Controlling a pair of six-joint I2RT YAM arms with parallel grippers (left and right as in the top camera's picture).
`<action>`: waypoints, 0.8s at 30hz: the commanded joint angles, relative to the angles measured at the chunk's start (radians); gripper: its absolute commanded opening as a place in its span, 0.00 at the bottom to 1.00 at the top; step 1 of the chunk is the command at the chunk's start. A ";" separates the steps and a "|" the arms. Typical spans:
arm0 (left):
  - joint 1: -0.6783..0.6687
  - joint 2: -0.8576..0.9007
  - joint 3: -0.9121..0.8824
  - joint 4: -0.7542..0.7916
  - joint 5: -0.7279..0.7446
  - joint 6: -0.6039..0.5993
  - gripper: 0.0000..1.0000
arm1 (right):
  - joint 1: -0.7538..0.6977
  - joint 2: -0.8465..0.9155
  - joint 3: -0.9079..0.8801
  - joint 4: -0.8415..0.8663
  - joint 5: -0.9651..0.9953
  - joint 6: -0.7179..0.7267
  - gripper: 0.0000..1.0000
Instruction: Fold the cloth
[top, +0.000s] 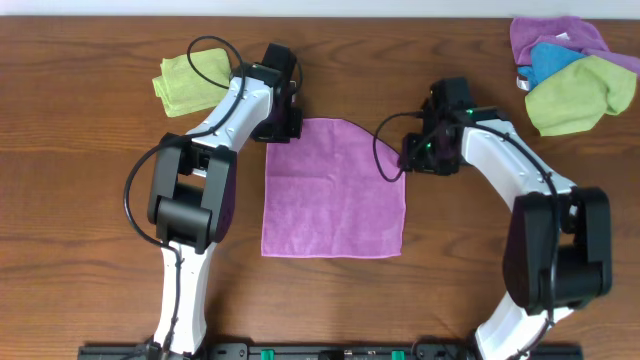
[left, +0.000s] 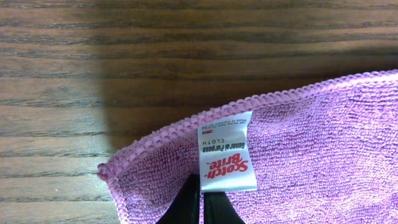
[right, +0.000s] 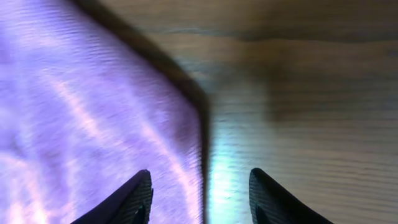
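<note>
Wooden table (top: 90, 190) bears the cloth (top: 335, 200); left tool (top: 280, 130) clenched on its tagged corner, right tool (top: 409, 160) released.

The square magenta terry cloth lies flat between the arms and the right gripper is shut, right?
No, the right gripper is open, jaws apart over the edge of the square magenta terry cloth; the right wrist view shows it. The rest holds.

Bright, even overhead light; dark shadow on the table (left: 186, 62), left wrist sharp; the cloth (right: 81, 106) motion-blurred at right wrist.
</note>
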 joint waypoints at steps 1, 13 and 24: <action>0.014 0.053 -0.032 0.012 -0.039 -0.011 0.06 | 0.001 -0.028 -0.003 0.010 -0.133 -0.023 0.52; 0.013 0.053 -0.032 0.011 -0.039 -0.011 0.06 | -0.121 -0.029 -0.172 0.145 -0.306 -0.023 0.54; 0.013 0.053 -0.032 0.016 -0.039 -0.011 0.06 | -0.171 -0.029 -0.307 0.328 -0.496 0.001 0.58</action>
